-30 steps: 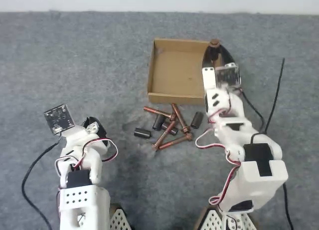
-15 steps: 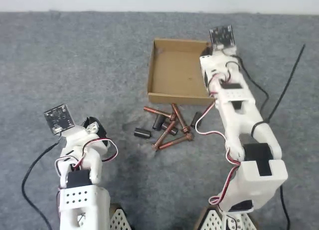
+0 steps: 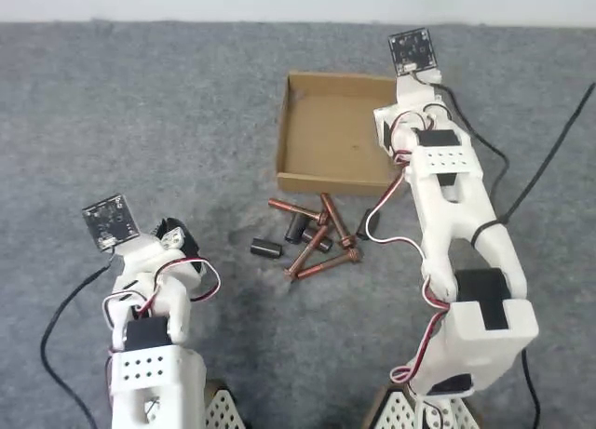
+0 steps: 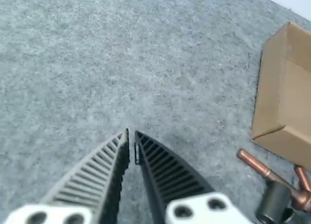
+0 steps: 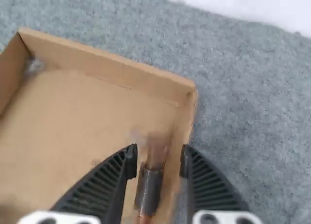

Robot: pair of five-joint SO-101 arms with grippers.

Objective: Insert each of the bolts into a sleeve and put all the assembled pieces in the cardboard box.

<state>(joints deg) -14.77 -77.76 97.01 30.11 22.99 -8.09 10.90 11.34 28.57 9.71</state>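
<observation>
Copper-coloured bolt pushed through a short dark cylindrical sleeve: this assembled piece (image 5: 148,185) is what I watch first. It is inside the shallow brown cardboard box (image 5: 73,112), close along the box's right wall and near its far right corner. It looks smeared, so I cannot tell whether it already rests on the floor of the box.

The right gripper (image 5: 159,150) hangs directly over it with its black ribbed jaws apart. There is a gap on each side of the piece, so I judge that it grips nothing. The long axis of the piece runs the same way as the jaws point, about parallel to the right wall. Copper shows at both ends of the sleeve, with the longer part toward the far wall. Because the piece lies between the jaws and along them, I think a straight lift should clear it without a knock.

The loose copper bolts (image 3: 312,248) and the dark sleeves (image 3: 265,249) lie in a small heap on the grey felt table cover (image 3: 140,122), just in front of the box's near wall. The heap is between the two arms, somewhat nearer to the right one.

The left gripper (image 4: 131,136) is low over the felt, well apart from the heap, with its jaws closed on nothing.
</observation>
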